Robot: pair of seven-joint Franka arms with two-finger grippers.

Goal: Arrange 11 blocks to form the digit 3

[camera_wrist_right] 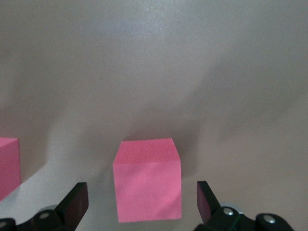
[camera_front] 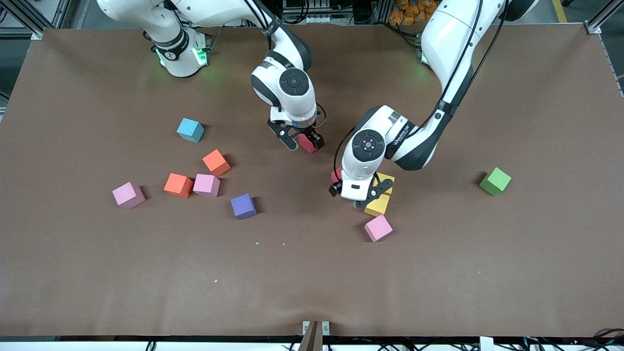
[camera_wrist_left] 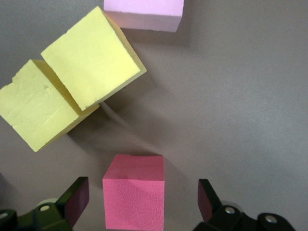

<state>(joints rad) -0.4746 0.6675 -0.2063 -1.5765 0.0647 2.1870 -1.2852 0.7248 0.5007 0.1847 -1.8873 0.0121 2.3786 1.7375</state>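
Blocks (camera_front: 378, 227) lie scattered; both end effectors, spread wide, each straddle one.

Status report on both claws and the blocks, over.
Left claw open, straddling a red block beside two yellow blocks. Right claw open around the other red block. Nothing blocking.
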